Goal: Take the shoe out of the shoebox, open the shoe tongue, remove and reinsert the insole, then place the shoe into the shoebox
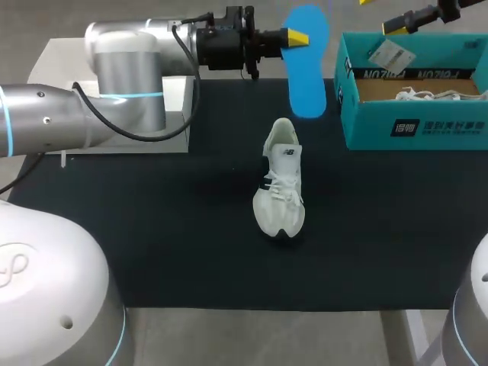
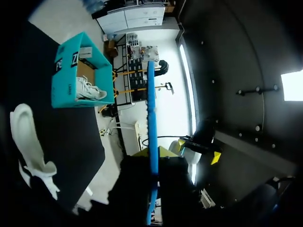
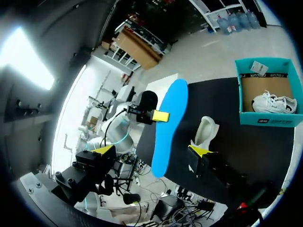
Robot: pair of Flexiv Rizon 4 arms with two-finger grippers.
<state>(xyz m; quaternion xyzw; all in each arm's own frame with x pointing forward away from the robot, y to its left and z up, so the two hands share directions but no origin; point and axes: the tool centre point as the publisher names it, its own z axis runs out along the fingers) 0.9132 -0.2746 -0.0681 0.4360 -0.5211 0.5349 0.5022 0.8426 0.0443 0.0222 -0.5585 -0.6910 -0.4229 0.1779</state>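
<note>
Insole (image 1: 307, 61) is out, pinched aloft by our left hand (image 1: 293, 36); our right hand (image 3: 152, 151) hangs spread and empty. White shoe (image 1: 282, 179) sits on the desk (image 1: 152, 252) outside the shoebox (image 1: 415, 130); reinsertion and boxing remain.

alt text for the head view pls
The left gripper holds a blue insole in the air over the far side of a black mat. A white shoe sits mid-mat; a teal shoebox with a second white shoe inside stands at the far right.

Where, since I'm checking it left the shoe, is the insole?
Head view: the blue insole hangs in the left tool, above the table, just beyond the white shoe and left of the teal shoebox.
</note>
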